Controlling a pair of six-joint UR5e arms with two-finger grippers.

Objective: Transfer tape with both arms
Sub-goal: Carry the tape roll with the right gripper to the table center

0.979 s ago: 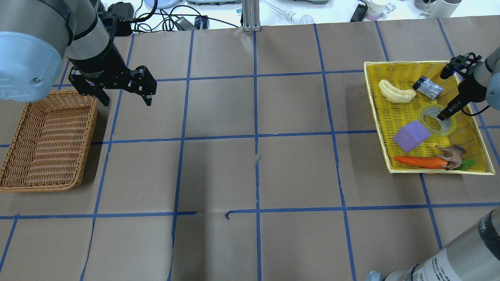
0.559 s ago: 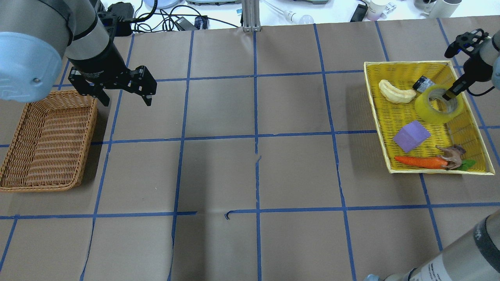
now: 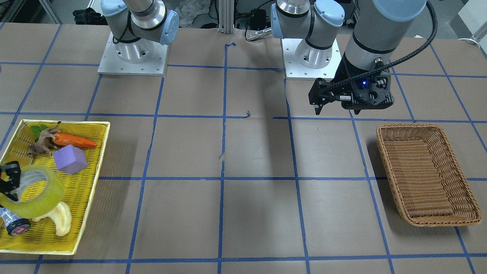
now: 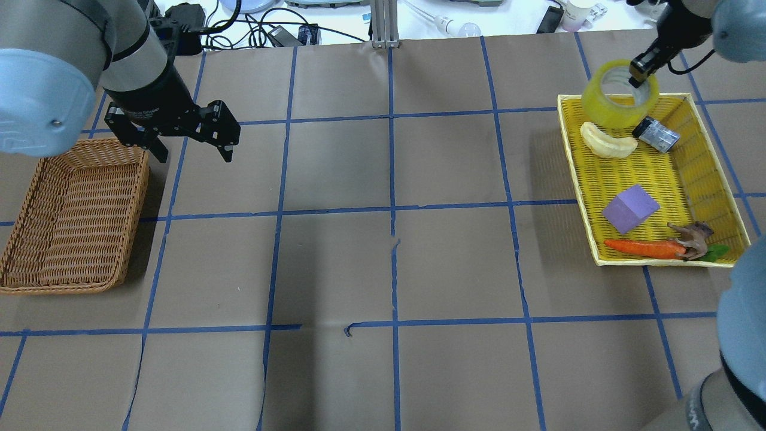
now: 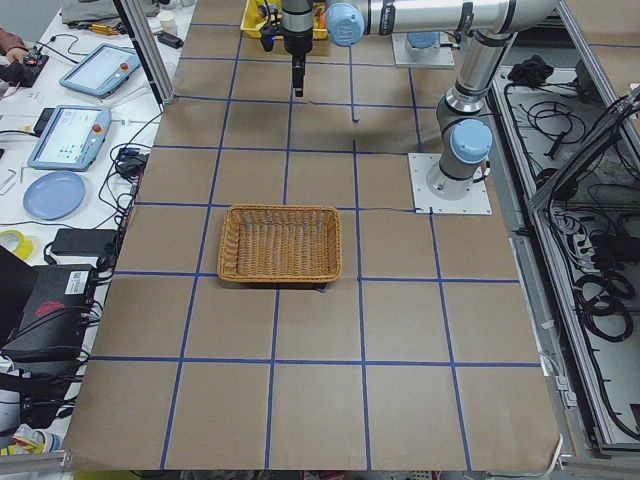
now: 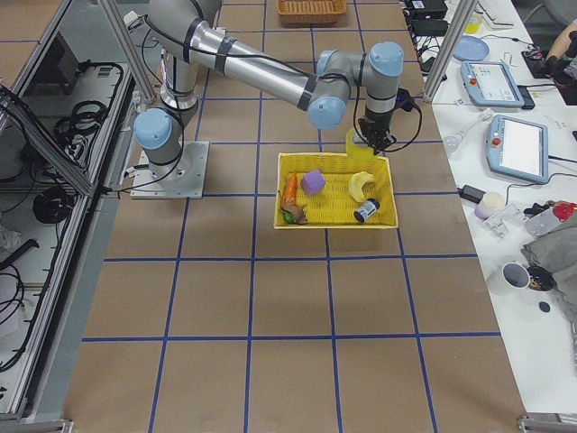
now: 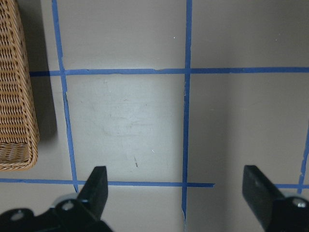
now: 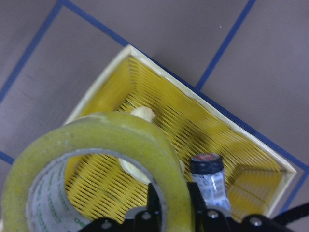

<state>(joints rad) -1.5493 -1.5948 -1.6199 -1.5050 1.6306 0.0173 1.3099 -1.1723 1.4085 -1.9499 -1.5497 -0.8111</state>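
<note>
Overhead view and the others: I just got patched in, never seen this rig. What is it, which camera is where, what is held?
It is a robot: a left arm and a right arm bolted at one table edge, each ending in a two-fingered hand. The overhead view looks over the robot's shoulders; the front view faces it, so sides swap there. Two side cameras look along the table from its ends, and one camera rides each wrist. The right hand pinches the wall of the yellow tape roll, held up over the far end of the yellow tray. In the tray lie a banana piece, a small bottle, a purple block, a carrot and a toy animal. The left hand hangs open and empty beside the wicker basket.
</note>
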